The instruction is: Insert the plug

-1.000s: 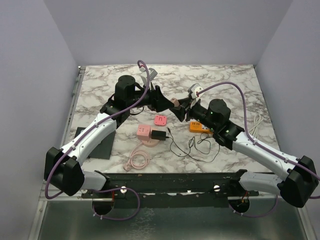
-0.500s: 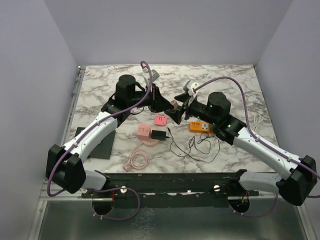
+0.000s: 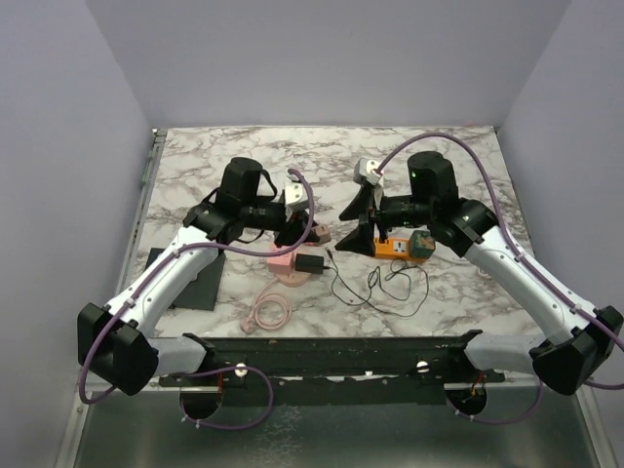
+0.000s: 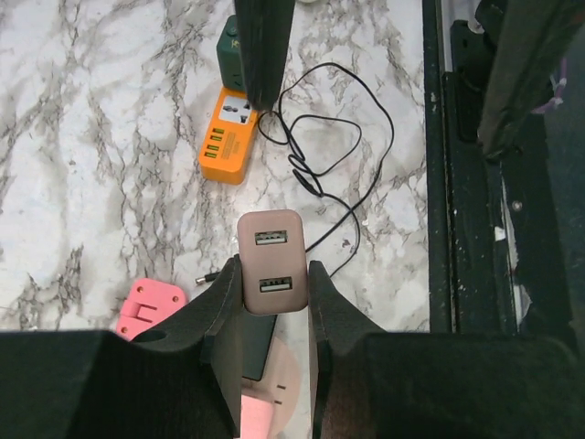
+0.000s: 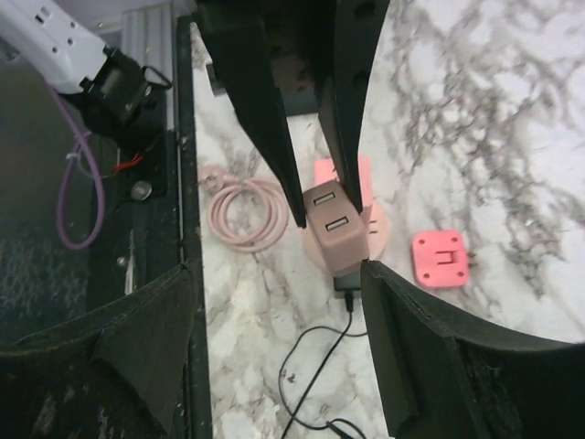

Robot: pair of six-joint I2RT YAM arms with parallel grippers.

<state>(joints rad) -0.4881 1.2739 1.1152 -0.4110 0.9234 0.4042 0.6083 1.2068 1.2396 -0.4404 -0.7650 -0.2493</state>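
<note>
Taupe charger clamped in my L gripper, held over pink disc; prongs hidden behind my fingers. R gripper spread apart, empty. Orange power strip: far end covered by R finger.

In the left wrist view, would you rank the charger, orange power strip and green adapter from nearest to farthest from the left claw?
1. The charger: gripped in the left claw.
2. The orange power strip: ahead on the table, slightly left.
3. The green adapter: at the strip's far end.
</note>
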